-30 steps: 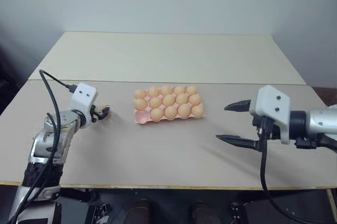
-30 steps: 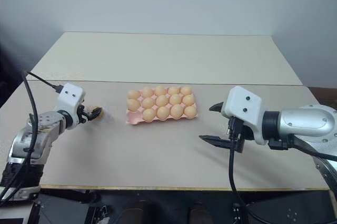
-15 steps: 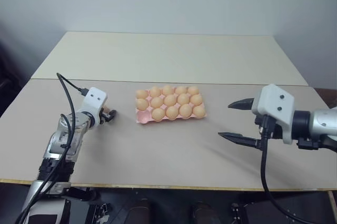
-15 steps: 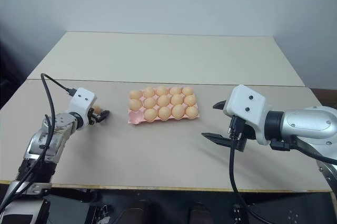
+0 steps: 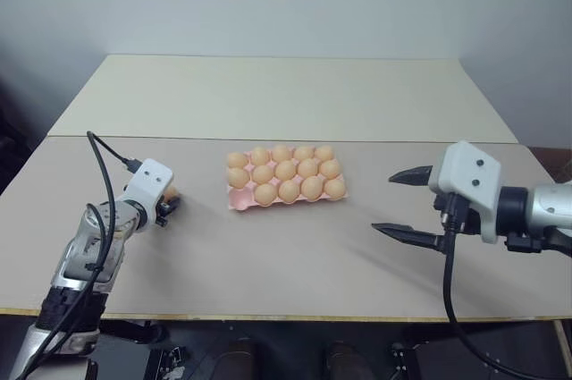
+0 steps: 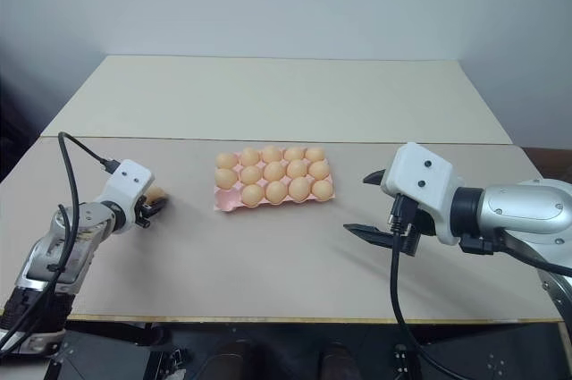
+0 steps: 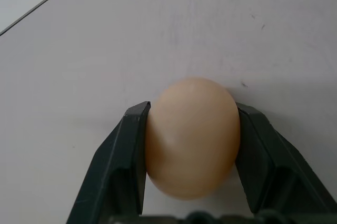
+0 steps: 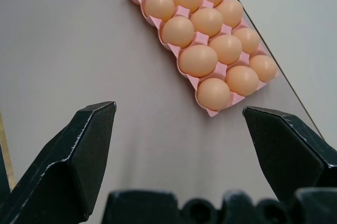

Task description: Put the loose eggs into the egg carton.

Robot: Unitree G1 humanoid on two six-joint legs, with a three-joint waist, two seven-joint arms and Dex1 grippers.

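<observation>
My left gripper (image 7: 192,145) grasps an egg (image 7: 191,135) between its fingers; the carton (image 5: 239,202) lies well to its right. My right gripper (image 5: 404,204) is spread, empty.

Fourteen eggs (image 5: 286,170) sit in one carton (image 5: 234,202), one loose egg (image 7: 192,137), two tables (image 5: 268,255).

The egg carton (image 5: 286,179) is lying near the middle of the desk (image 5: 268,255), with eggs sitting in all but its front left cup. The left tool (image 5: 166,204) is sitting well to the carton's left, pinching one loose egg (image 7: 192,137) between its fingers just above the desk. The right tool (image 5: 404,206) is hanging to the carton's right, apart from it, its fingers spread wide.
</observation>
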